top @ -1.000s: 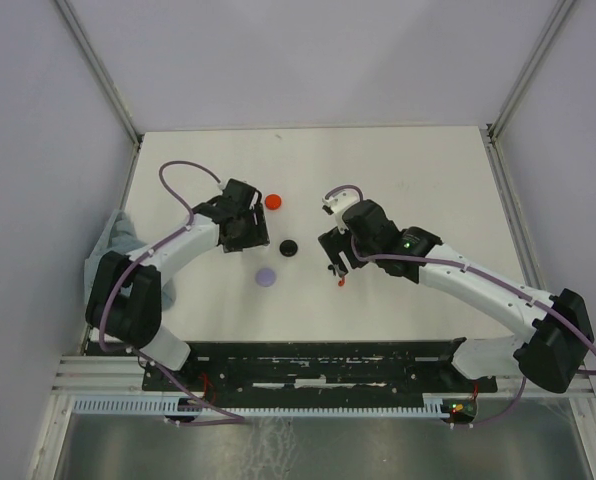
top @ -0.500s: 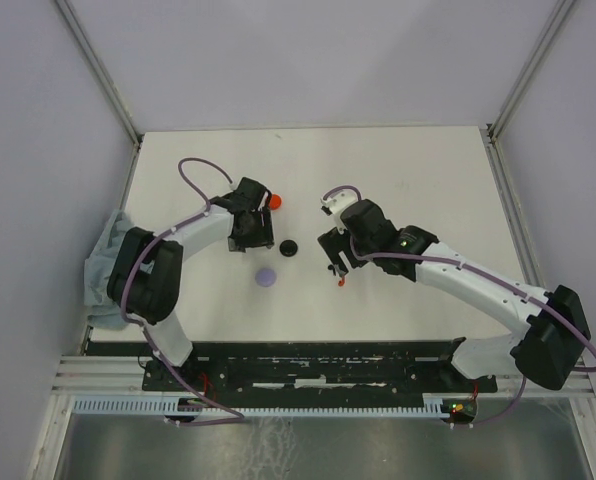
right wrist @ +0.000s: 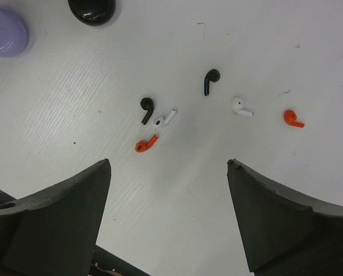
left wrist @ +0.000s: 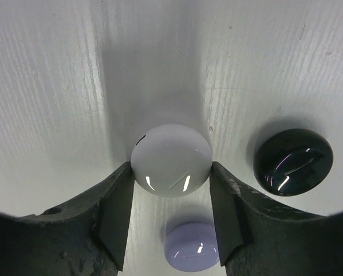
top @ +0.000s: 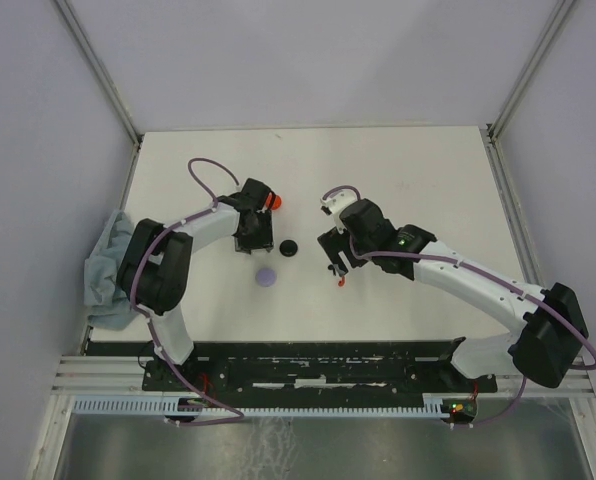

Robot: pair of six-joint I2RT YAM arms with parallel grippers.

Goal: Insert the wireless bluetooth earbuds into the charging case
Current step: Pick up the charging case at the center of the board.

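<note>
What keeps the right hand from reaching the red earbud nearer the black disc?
Probably nothing, so yes. The right hand hangs open over the table and that red earbud lies uncovered just ahead of its fingers; only a white and a black earbud crowd it.

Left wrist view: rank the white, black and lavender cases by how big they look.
1. White case and black case: about alike, so not ranked.
2. Lavender case: clearly smallest.
</note>
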